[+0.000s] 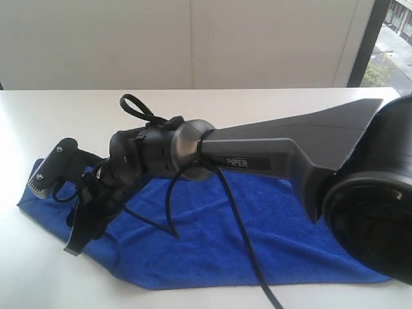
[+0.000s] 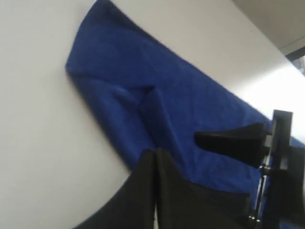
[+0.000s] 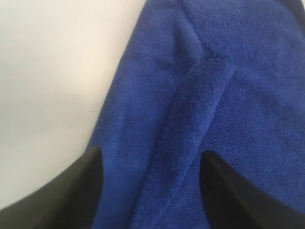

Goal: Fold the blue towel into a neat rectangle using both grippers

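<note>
The right gripper (image 3: 151, 153) is set with fingers spread astride a raised fold of the blue towel (image 3: 238, 95), presumably for pinching; the left gripper (image 2: 155, 155) is seen with fingers pressed together, seemingly empty.

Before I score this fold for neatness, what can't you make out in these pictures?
- Exterior view: the right arm hides most of the blue towel's far edge and its far right corner.
- Right wrist view: whether the right tool touches the towel; looking straight down shows no height.
- Left wrist view: blur softens the towel's edges, and the left tool is cut off by the frame.
</note>
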Controlling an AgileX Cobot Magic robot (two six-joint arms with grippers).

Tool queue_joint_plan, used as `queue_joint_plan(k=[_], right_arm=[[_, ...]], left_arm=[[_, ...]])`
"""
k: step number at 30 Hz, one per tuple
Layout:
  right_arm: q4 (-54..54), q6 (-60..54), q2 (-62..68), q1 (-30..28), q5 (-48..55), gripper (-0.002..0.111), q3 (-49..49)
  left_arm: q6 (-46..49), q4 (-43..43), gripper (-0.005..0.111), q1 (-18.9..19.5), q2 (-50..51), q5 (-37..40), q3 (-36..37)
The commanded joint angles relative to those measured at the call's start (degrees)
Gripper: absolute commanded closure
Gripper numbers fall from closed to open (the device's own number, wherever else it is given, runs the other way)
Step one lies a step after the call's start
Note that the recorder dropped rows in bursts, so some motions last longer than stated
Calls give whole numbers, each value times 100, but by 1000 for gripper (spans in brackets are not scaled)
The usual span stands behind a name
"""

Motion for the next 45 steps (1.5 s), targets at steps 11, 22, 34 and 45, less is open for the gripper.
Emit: queue_joint_plan(k=[11,22,34,45], right_arm=[[-2025,1604,-801,-1392,1960,66,-20],[-2004,1445,-801,-2483,2960,70,151],[-1991,1446,-692,-2651,2642,70,151],[-1846,1457,-477,-2651,2554,70,151]], left_arm=[[1132,-573,75,-7,1774,1622,-868],[625,585,75,-1485,3292,746,-2667],[-2598,4274,75,-1601,3468,363,-3537],[-651,2583,74,-1601,4102,190,-3537]])
